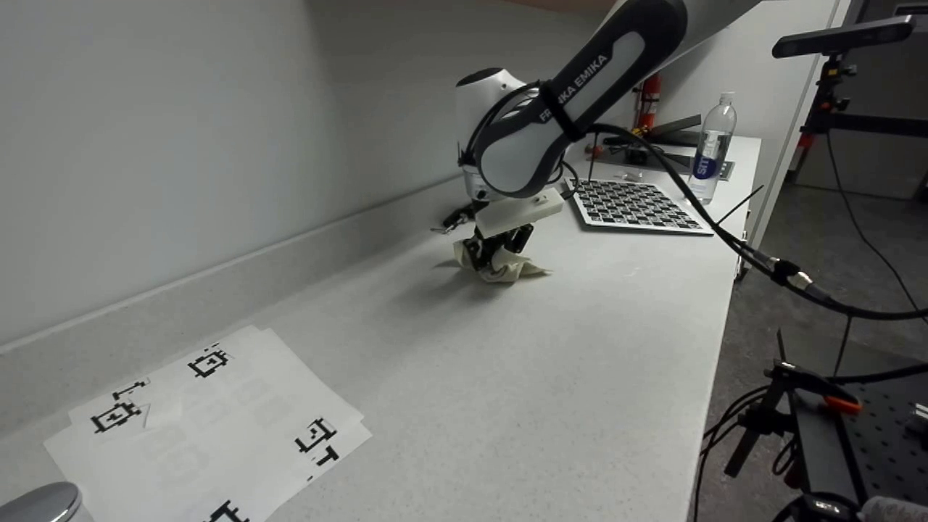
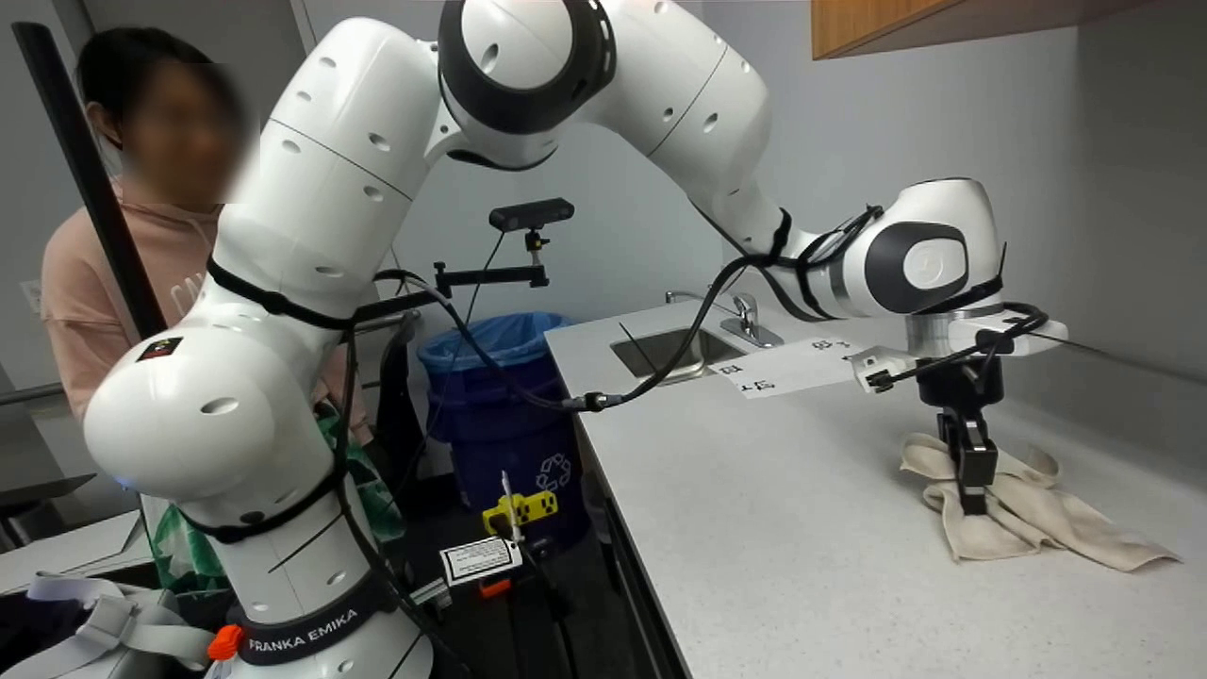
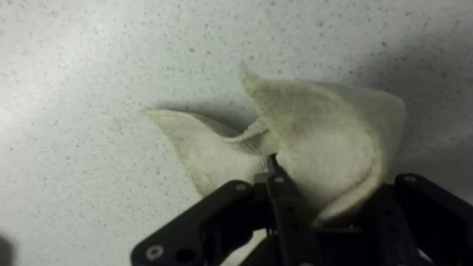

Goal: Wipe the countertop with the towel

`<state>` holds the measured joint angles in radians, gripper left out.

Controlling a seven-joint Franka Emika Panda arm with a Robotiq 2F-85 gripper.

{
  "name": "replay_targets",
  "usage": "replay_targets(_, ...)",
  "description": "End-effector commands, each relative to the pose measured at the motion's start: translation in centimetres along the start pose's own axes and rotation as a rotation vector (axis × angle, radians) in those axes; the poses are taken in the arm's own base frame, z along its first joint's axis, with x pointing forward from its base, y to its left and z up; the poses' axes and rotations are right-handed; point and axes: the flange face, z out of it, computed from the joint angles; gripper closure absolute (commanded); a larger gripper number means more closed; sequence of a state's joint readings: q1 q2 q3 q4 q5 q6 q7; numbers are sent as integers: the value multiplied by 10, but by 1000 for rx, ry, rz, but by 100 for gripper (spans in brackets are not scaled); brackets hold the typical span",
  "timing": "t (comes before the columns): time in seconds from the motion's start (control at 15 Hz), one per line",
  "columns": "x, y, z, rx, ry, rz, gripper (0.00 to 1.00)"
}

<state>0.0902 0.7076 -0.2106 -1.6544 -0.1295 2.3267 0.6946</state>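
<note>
Biggest thing by far is the counter (image 1: pixel 551 406), this off-white speckled slab in both exterior views. Next up is the white arm (image 2: pixel 693 108), arching from about 7 o'clock over the top and down to about 3 o'clock in an exterior view. Behind it, between 9 and 10, there's a person (image 2: pixel 174 243) in a pink hoodie, then a blue recycling bin (image 2: pixel 500 410) near the middle toward 8 o'clock, and a sink (image 2: pixel 674 356) just off centre toward 3 o'clock. Overlapping paper sheets (image 1: pixel 235 409) printed with black markers lie flat at 8 o'clock in an exterior view, with a checkered board (image 1: pixel 631 203) between 2 and 3 there. The towel (image 2: pixel 1037 514) is on the counter, 4 o'clock in an exterior view, bunched into wrinkly folds. A clear plastic bottle (image 1: pixel 712 154) stands upright at 2 o'clock from it in an exterior view, right beside the board. Down at the small end is the end effector (image 2: pixel 974 502), pointing down and clamped on the towel, tho in the wrist view a fold covers part of the grip
</note>
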Motion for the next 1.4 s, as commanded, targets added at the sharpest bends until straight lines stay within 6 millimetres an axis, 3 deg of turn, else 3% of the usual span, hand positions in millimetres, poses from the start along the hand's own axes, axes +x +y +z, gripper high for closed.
replay_targets(0.0,24,20,10,-10,25,60,97)
replay_targets(0.47,82,59,28,-30,61,216,97)
replay_targets(0.67,93,63,30,-35,63,263,97)
replay_targets(0.87,88,59,30,-32,44,260,97)
replay_targets(1.33,44,37,5,54,-44,136,97)
